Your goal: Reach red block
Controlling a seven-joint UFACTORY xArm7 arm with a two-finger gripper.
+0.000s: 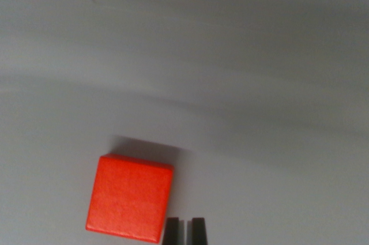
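A red block lies flat on a pale grey surface in the lower left of the wrist view, slightly rotated, with a soft shadow along its far edge. My gripper shows only as two dark fingertips at the bottom edge, just to the wrist view's right of the block's near corner. The fingertips stand close together with a thin gap and nothing between them. One fingertip sits right beside the block's edge; whether it touches the block is unclear.
The grey surface fills the remainder of the view, with broad blurred shadow bands crossing the upper half. No other objects appear.
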